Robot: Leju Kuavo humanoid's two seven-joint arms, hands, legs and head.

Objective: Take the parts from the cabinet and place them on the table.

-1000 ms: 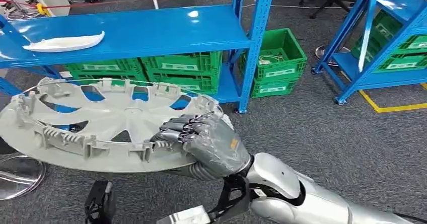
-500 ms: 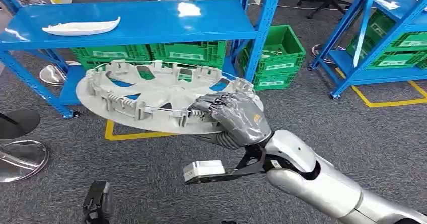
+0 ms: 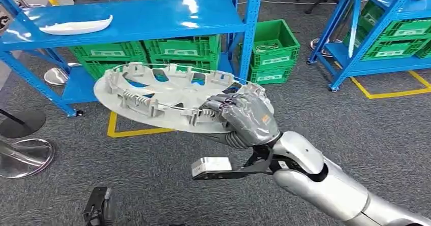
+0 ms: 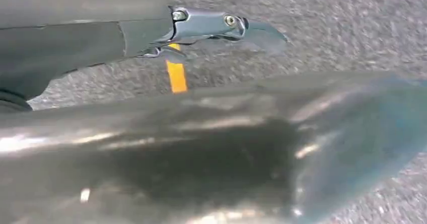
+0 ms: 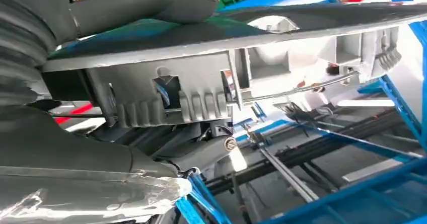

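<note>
The right hand [image 3: 247, 117] grips the near rim of the wheel cover [image 3: 167, 96], fingers curled over the inner edge and thumb beneath; the right wrist view shows the ribbed rim [image 5: 201, 100] clamped between thumb and fingers. The cover is carried roughly level in the air, inner side up, extending from the hand toward 10 o'clock, above the carpet and in front of the blue rack [image 3: 132, 20].

Compared with one second earlier, the whole head view has shifted: the rack and crates sit differently in the picture, which indicates that the robot is turning or walking, not that the things moved. The cover has shifted from the left edge of the picture toward the centre, and more of the right arm is visible. The grip location on the rim is unchanged. Judgement: the part is out of the cabinet and in transit; placement on the table remains to be done.

The left hand [image 4: 221, 25] hangs above the carpet; whether it is open or closed cannot be determined, because the left wrist view is blurred.

Containers: green crates [image 3: 147, 51] stand in a row on the lower shelf at 11 o'clock; their contents are hidden. A further stacked green crate [image 3: 274, 45] stands on the floor at 1 o'clock, holding pale cable-like items too small to identify. A white moulded part [image 3: 76, 27] lies on the upper shelf at 10 o'clock.
</note>
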